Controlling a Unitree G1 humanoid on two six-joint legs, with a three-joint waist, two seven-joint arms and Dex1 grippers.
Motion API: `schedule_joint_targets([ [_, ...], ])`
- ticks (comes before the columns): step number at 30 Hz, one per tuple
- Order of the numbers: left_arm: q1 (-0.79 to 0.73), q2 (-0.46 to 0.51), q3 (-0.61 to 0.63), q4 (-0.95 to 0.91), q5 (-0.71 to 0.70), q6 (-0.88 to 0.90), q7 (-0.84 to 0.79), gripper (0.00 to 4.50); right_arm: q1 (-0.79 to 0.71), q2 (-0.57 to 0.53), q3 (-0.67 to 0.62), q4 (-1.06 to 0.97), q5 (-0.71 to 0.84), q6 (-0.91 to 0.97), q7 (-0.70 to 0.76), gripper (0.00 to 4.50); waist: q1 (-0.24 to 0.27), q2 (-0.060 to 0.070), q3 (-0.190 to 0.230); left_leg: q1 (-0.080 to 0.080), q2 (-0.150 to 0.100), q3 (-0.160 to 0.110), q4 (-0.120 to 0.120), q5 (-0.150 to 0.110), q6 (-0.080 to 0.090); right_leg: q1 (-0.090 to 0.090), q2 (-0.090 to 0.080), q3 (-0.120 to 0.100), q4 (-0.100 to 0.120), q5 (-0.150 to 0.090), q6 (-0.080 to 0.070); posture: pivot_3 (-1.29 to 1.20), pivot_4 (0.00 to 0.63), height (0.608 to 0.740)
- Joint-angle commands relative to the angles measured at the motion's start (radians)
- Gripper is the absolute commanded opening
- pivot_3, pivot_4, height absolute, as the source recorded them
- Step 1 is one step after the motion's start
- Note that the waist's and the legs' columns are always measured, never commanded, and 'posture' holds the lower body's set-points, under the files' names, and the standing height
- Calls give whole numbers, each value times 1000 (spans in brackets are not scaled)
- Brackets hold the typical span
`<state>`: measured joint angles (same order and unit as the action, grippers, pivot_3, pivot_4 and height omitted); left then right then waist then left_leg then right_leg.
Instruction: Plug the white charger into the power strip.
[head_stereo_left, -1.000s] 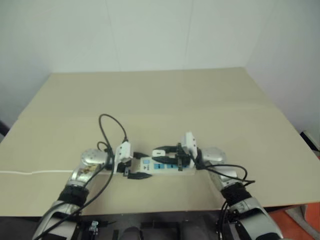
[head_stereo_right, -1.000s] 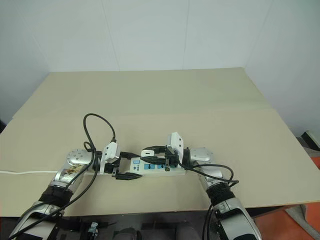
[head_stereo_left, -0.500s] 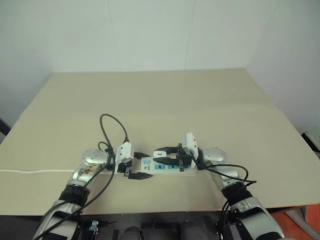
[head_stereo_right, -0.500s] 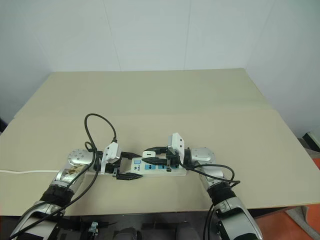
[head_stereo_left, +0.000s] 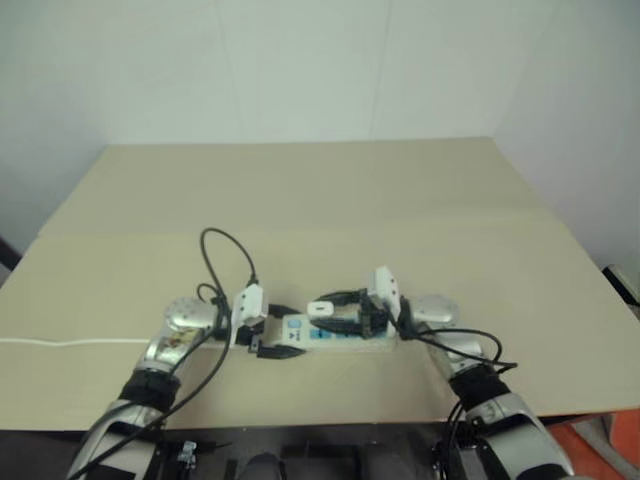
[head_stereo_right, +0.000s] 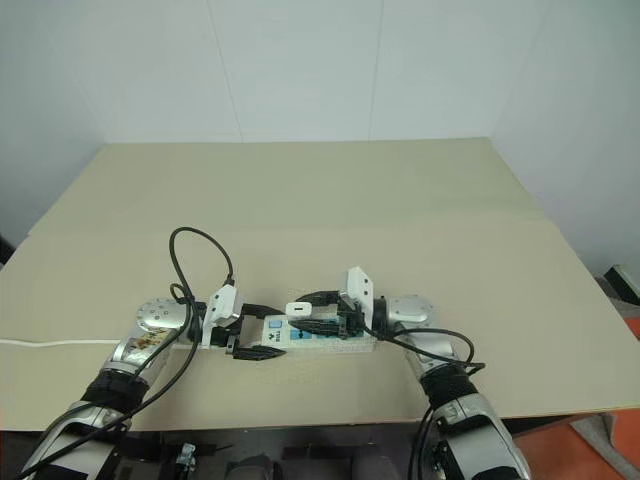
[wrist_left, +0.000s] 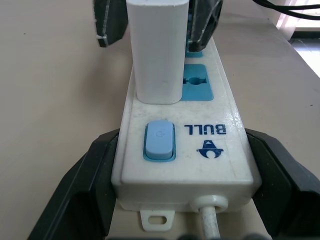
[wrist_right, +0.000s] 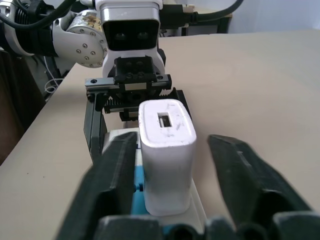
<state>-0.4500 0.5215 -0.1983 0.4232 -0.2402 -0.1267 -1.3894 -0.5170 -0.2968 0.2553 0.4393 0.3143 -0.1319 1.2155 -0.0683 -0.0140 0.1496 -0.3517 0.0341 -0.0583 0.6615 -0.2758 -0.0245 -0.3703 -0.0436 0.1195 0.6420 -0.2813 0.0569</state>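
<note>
The power strip lies near the table's front edge, with its switch end toward my left arm. My left gripper is shut on that switch end, one black finger on each long side. The white charger stands upright in the blue socket nearest the switch. My right gripper is open and reaches in from the strip's other end. Its fingers flank the charger with a gap on both sides. The charger also shows between both grippers in the head views.
The strip's thin white cord runs off to the table's left edge. A black cable loops above my left wrist. The tan table stretches far beyond the strip to the white wall.
My right gripper's jaws have spread apart and let go of the charger, which stays standing in the socket. The left gripper still holds the strip's end.
</note>
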Motion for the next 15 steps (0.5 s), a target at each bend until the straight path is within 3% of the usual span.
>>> schedule_joint_targets([
  [1, 26, 14, -22, 21, 35, 10, -12, 3268, 54, -20, 19, 61, -60, 51, -9, 4034, 0, -1, 0, 0, 0, 0, 0, 0, 0, 0, 0, 0, 0, 0, 0, 0, 150, 740],
  [2, 25, 12, -22, 21, 35, 11, -10, 3268, 54, -20, 19, 61, -62, 50, -9, 4420, 0, -1, -1, 0, 0, 0, 0, 0, 0, 0, 0, 0, 0, 0, 0, 0, 150, 740],
  [8, 22, 9, -22, 11, 31, 18, -8, 3268, 55, -14, 19, 51, -67, 46, -12, 4467, 0, -2, -2, 0, 0, 0, 0, 0, 0, 0, 0, 0, 0, 0, 0, 0, 150, 740],
  [10, 23, 15, -16, -10, 16, 39, -15, 4020, 57, -13, 18, 47, -70, 44, -15, 4500, 0, -3, -2, 0, 0, 0, 0, 0, 0, 0, 0, 0, 0, 0, 0, 0, 150, 740],
  [12, 21, 20, -9, -26, 5, 57, -25, 4468, 57, -12, 17, 46, -71, 43, -17, 4500, -1, -3, -2, 0, 0, 0, 0, 0, 0, 0, 0, 0, 0, 0, 0, 0, 150, 740],
  [15, 23, 44, 14, -85, -34, 118, -48, 4468, 60, -11, 14, 44, -73, 40, -22, 4500, -1, -3, -1, 0, 0, 0, 0, 0, 0, 0, 0, 0, 0, 0, 0, 0, 150, 740],
])
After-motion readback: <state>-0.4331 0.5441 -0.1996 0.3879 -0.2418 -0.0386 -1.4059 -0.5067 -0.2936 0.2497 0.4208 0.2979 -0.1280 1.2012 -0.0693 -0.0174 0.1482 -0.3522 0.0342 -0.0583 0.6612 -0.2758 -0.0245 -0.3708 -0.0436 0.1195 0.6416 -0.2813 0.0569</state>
